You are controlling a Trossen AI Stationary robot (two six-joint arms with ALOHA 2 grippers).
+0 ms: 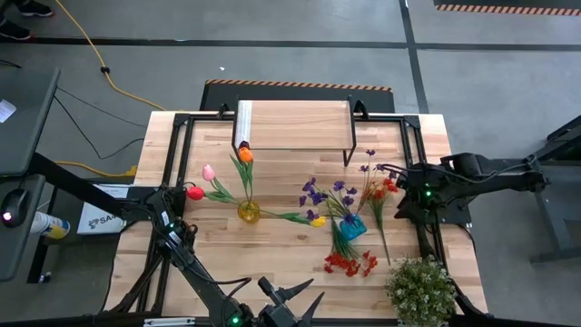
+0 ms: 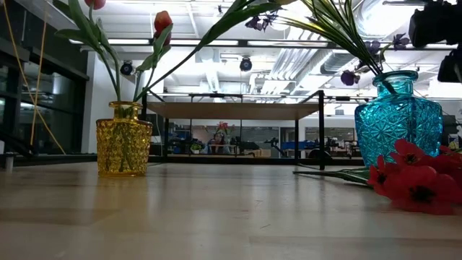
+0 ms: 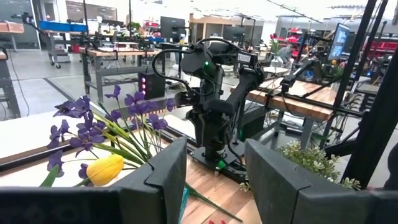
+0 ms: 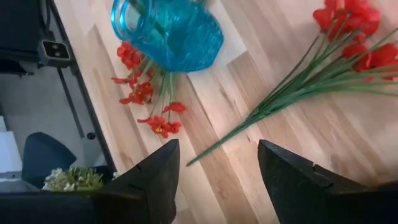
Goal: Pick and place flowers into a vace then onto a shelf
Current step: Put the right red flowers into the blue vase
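yellow vase (image 1: 248, 212) – tulips, blue vase (image 1: 353, 227) – purple sprays

Glossy faceted glass vases, amber (image 2: 123, 139) and turquoise (image 2: 398, 117), stand on matt light wood tabletop (image 2: 216, 217).

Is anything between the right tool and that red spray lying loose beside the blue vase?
Nothing visible does. The right tool is open, above bare wood, and the red spray stem lies just ahead of it, the blue vase beyond.

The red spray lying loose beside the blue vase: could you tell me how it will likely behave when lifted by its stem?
The red spray has long thin stems with blossoms bunched at one end, so it will probably droop and swing blossom-heavy. It looks light and should lift easily. Its stems fan apart, so a pinch may catch only some.
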